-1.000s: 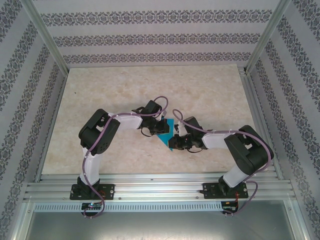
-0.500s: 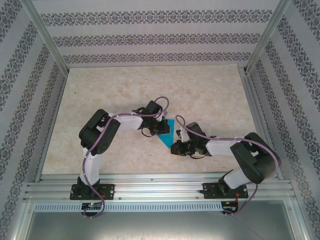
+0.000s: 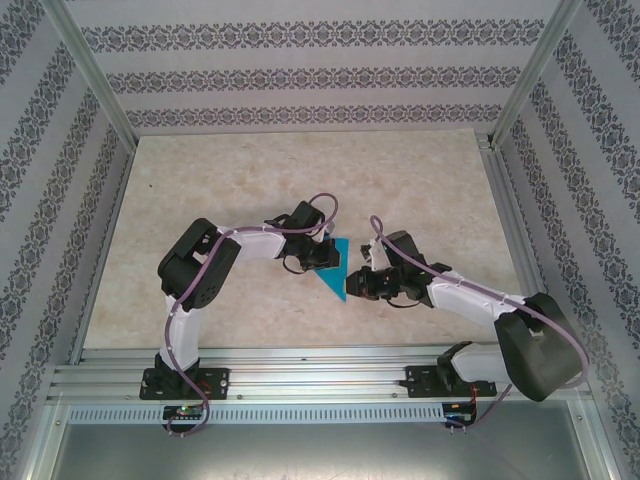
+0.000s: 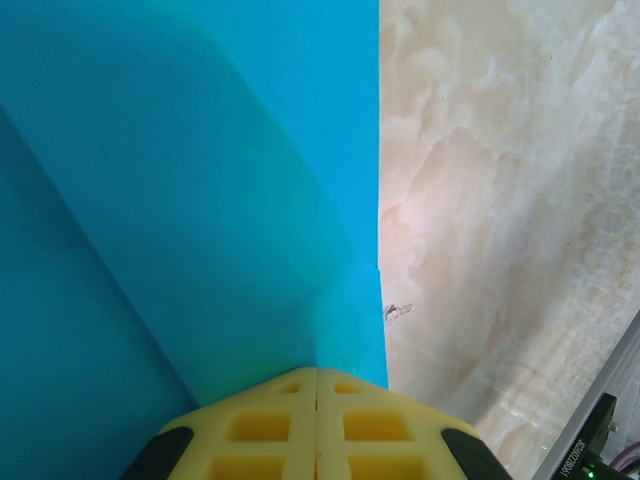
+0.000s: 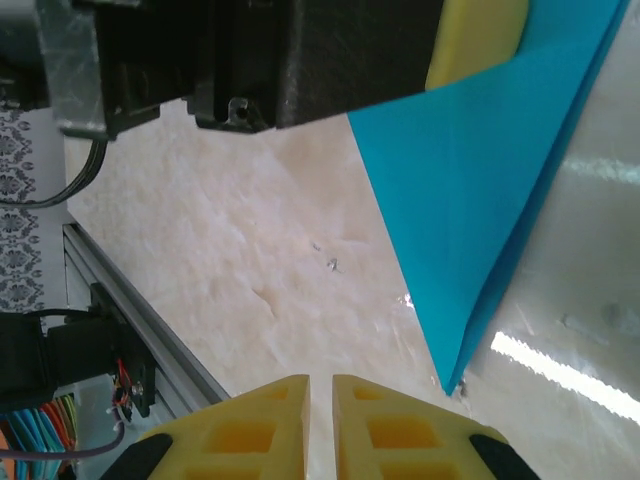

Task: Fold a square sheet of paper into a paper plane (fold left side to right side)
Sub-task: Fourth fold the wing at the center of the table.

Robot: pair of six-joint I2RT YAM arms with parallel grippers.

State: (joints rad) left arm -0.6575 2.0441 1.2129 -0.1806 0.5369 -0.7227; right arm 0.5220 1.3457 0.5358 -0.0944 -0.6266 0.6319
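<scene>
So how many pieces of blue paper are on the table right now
1. A single folded blue paper lies mid-table between the two arms, with the left fingers closed and resting on it. Anything under the arms may be hidden.
</scene>
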